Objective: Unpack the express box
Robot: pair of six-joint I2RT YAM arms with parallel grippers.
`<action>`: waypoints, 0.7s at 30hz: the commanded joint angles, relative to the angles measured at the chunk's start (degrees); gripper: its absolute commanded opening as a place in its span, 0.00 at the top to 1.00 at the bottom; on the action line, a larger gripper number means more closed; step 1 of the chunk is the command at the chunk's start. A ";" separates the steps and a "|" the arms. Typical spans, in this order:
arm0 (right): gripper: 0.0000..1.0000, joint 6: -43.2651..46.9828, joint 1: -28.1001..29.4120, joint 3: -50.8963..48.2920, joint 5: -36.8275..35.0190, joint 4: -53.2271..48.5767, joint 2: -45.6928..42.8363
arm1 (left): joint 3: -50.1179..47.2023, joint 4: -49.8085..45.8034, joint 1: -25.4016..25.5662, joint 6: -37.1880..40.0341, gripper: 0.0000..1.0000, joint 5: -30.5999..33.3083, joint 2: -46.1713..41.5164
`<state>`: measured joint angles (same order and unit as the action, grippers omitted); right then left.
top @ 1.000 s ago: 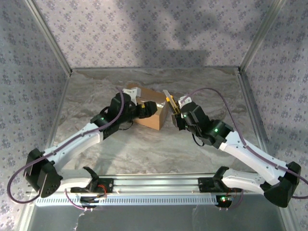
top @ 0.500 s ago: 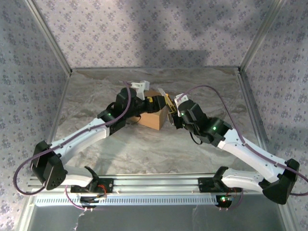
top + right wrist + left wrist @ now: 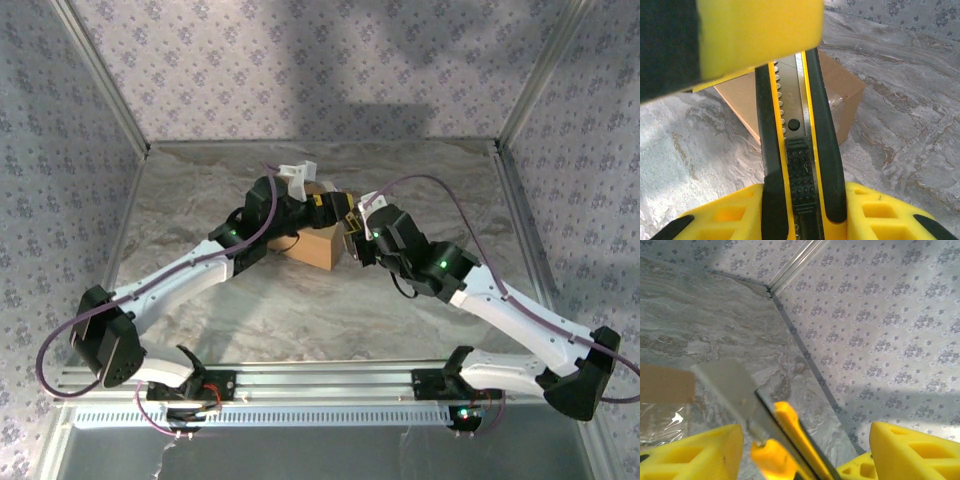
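Express box (image 3: 312, 246): brown cardboard cuboid, glossy clear tape; mid-table.
Utility knife (image 3: 800, 145): yellow-black handle, ribbed slider, segmented blade; box's 2 o'clock.
Right gripper (image 3: 802, 215): clamping knife handle.
Left gripper (image 3: 802, 447): foam pads (image 3: 695, 452) wide, straddling blade.

A grey, marble-patterned table (image 3: 330, 310) fills the floor of a small enclosure (flower-print walls rise on three sides). One thing lies directly on it: a small brown cardboard box (image 3: 318, 247), resting flat near the middle. The box sits just beneath the left gripper (image 3: 322, 203), and just to the left of the right gripper (image 3: 352, 228), which hangs beside the box's right-hand end. Shiny clear tape (image 3: 840, 107) shows on the box below the right gripper's fingers. Around the box the tabletop is bare grey marbling.
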<state>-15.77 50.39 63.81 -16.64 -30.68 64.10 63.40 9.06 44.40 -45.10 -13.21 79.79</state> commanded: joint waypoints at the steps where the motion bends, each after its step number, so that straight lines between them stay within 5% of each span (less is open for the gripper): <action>1: 0.66 0.52 0.65 2.47 0.12 0.95 0.15 | 2.35 2.74 0.43 -0.77 0.33 -1.68 0.83; 21: 0.67 1.49 1.82 3.05 -1.99 1.98 -0.18 | 2.01 4.31 1.17 -1.17 0.49 -1.58 2.18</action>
<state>-15.40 51.79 64.66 -17.17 -29.98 64.29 63.59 11.00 45.15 -46.39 -13.98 81.87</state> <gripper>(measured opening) 0.353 0.514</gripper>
